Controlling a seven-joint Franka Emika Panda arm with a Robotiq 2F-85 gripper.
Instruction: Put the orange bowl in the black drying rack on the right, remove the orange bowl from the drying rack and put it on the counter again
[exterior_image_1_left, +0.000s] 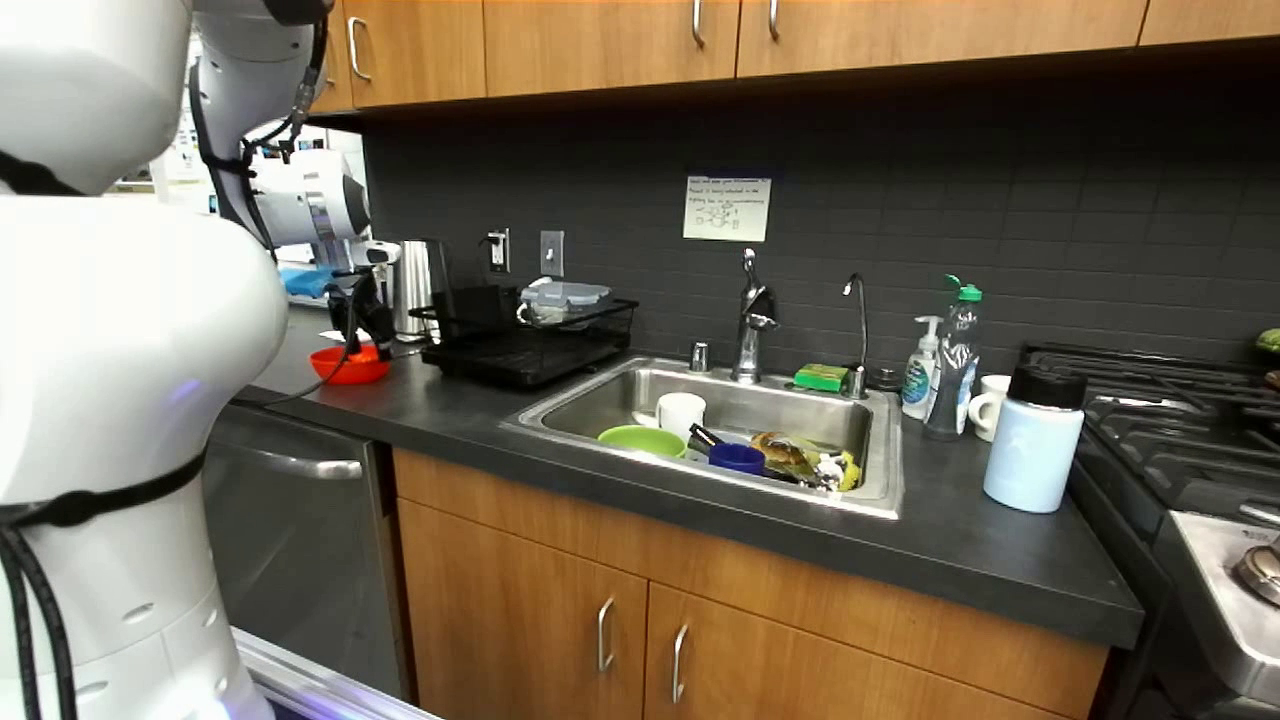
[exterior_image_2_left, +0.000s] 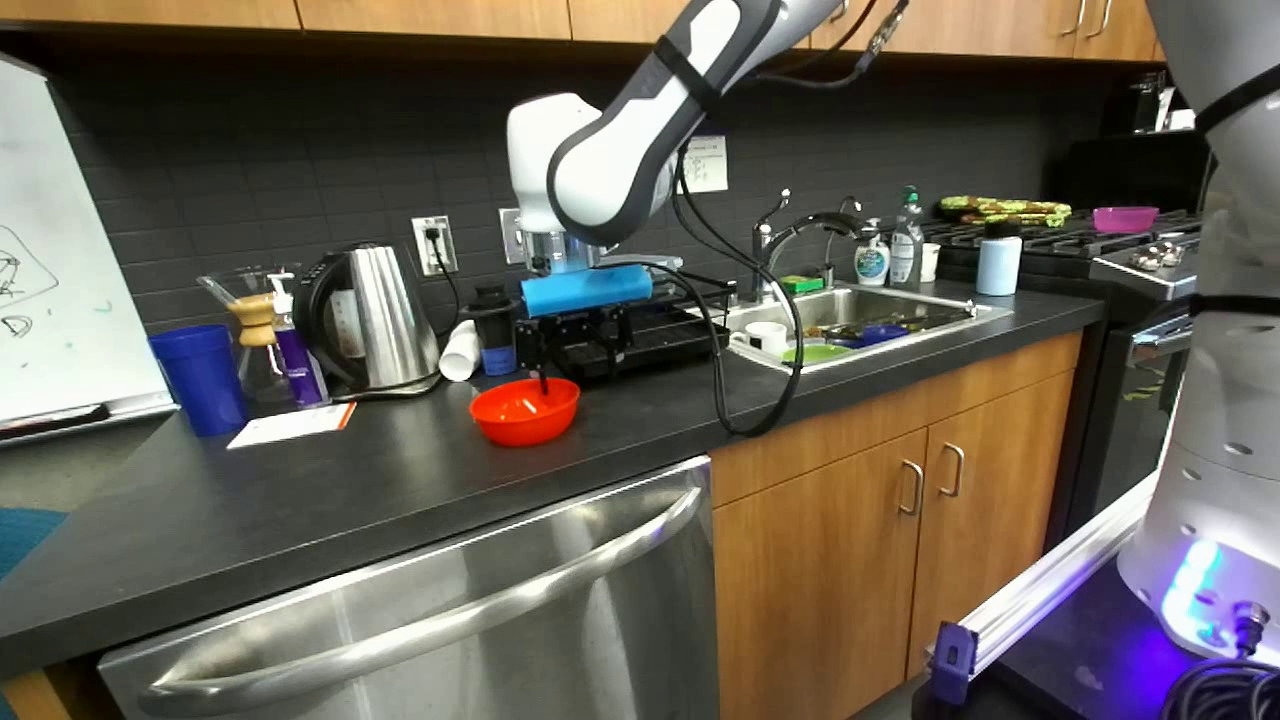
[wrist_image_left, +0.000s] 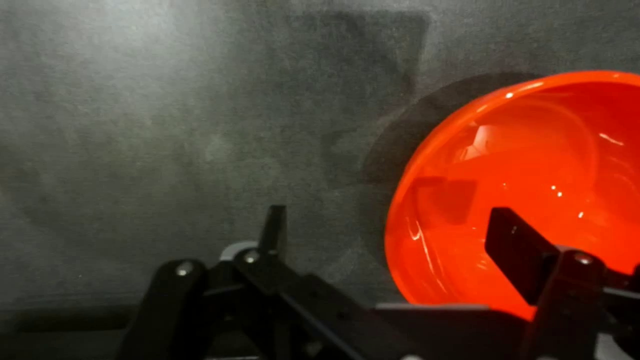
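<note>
The orange bowl sits upright on the dark counter in both exterior views. It fills the right side of the wrist view, cut off by the frame edge. My gripper is open and points down at the bowl's rim. In the wrist view one finger is over the bowl's inside and the other is outside the rim, above the counter. Neither finger visibly grips the rim. The black drying rack stands between the bowl and the sink.
A clear lidded container sits on the rack. A steel kettle, a dark blue-banded bottle and a white cup stand behind the bowl. The sink holds dishes. Arm cables hang down near the counter edge.
</note>
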